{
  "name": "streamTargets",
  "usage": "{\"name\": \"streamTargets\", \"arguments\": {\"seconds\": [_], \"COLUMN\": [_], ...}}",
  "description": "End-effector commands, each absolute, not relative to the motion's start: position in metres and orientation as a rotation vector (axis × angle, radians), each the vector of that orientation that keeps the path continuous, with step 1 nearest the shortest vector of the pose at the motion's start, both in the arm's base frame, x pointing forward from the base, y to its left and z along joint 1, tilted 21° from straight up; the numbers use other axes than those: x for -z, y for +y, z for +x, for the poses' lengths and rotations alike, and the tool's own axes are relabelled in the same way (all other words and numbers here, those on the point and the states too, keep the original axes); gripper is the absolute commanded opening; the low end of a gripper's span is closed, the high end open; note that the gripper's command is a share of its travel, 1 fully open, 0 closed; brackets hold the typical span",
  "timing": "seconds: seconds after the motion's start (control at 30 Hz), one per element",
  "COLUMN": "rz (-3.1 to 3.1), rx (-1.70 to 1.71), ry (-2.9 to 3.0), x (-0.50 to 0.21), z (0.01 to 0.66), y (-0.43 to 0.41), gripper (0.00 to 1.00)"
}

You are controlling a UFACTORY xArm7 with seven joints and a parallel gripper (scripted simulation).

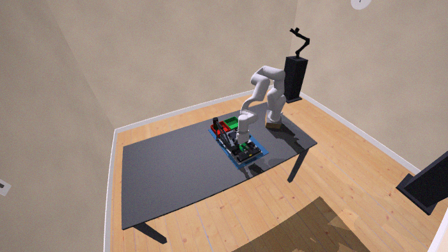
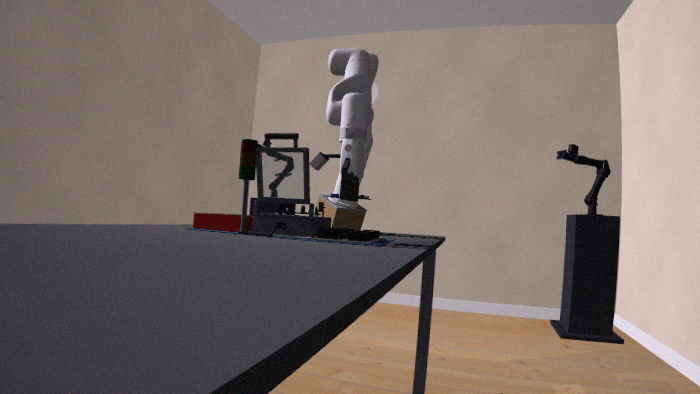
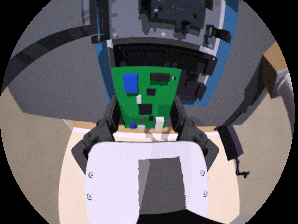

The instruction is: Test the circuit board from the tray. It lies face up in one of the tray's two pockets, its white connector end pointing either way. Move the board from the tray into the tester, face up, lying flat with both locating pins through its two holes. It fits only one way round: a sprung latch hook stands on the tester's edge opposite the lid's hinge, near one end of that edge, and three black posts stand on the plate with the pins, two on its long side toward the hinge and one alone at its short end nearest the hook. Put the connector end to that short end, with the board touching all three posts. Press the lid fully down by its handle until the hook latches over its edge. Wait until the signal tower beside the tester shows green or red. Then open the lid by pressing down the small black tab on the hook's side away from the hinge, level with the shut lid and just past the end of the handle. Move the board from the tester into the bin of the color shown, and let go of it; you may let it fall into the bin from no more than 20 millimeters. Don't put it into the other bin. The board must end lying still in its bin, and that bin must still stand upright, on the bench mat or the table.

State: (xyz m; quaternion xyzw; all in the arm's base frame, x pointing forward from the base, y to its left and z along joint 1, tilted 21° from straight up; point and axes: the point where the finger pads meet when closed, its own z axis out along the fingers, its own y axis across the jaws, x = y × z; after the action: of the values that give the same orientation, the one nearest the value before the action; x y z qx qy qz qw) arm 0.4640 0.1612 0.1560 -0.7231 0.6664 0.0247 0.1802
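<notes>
Green circuit board (image 3: 149,92), one only, sits clamped across its width between the two fingers of the gripper (image 3: 147,113), its white connector end nearest the palm. It hangs lifted above the one black tray (image 2: 350,233). Two bins stand behind, one red bin (image 1: 222,126) and one green bin (image 1: 231,122). One tester (image 2: 282,222) has its lid (image 2: 282,175) upright, beside one signal tower (image 2: 247,160).

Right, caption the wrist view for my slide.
End effector gripping the green circuit board at its white connector end, carried above the black tray.
</notes>
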Motion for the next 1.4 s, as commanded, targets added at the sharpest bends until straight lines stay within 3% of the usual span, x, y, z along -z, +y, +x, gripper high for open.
{"name": "streamTargets", "arguments": {"seconds": [0.0,1.37], "rz": [-2.041,-2.041], "rx": [-0.067,-0.067], "ry": [1.882,1.881], "x": [-0.157,-0.148], "z": [0.465,0.460], "y": [0.161,0.127], "gripper": [0.79,0.79]}}
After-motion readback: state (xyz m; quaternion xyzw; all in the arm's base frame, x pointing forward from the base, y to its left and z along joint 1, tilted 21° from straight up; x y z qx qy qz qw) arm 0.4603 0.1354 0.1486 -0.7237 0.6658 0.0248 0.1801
